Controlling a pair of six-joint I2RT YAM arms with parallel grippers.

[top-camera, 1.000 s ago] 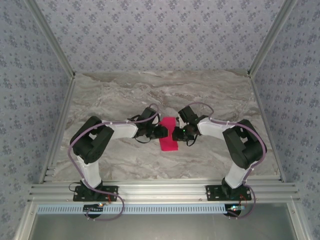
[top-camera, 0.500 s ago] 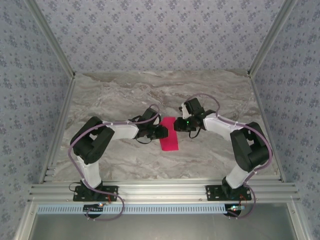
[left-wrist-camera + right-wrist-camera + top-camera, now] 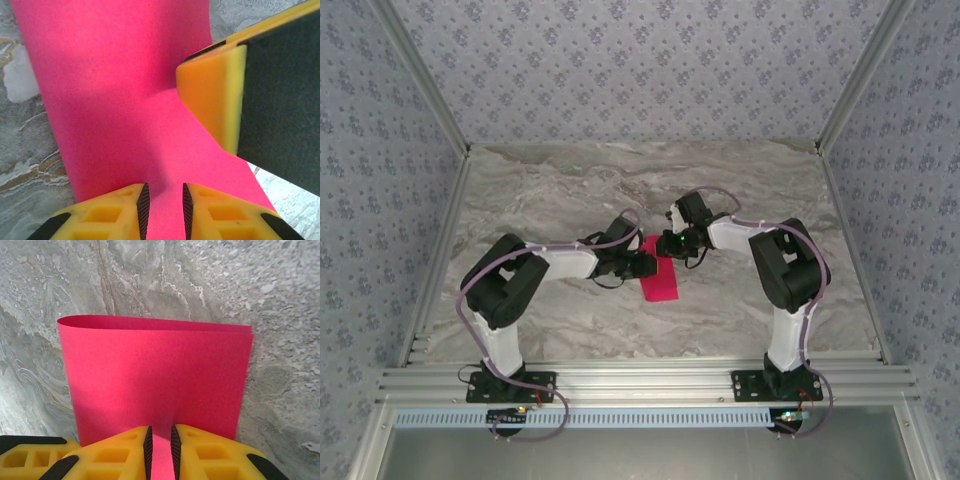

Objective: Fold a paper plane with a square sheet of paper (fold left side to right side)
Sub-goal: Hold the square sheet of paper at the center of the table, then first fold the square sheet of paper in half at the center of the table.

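Observation:
The square sheet of paper (image 3: 660, 283) lies folded into a narrow magenta strip on the marble table (image 3: 550, 190), its rounded fold edge (image 3: 150, 322) at the left side in the right wrist view. My left gripper (image 3: 649, 264) rests on the strip's left edge, its jaws a small gap apart with flat paper (image 3: 115, 90) showing between the fingertips (image 3: 143, 200). My right gripper (image 3: 664, 243) sits at the strip's far end, tips down on the paper (image 3: 155, 375), jaws a narrow slit apart. One right finger (image 3: 212, 95) shows in the left wrist view. No paper plane shape is seen.
Aluminium frame rails (image 3: 640, 380) run along the table's near edge, and patterned walls (image 3: 640, 70) enclose the back and sides. Both arms' elbows (image 3: 505, 280) (image 3: 790, 265) stand over the table's near half.
My right arm has swung from the strip's right side round to its far end. The left arm and the paper have stayed put.

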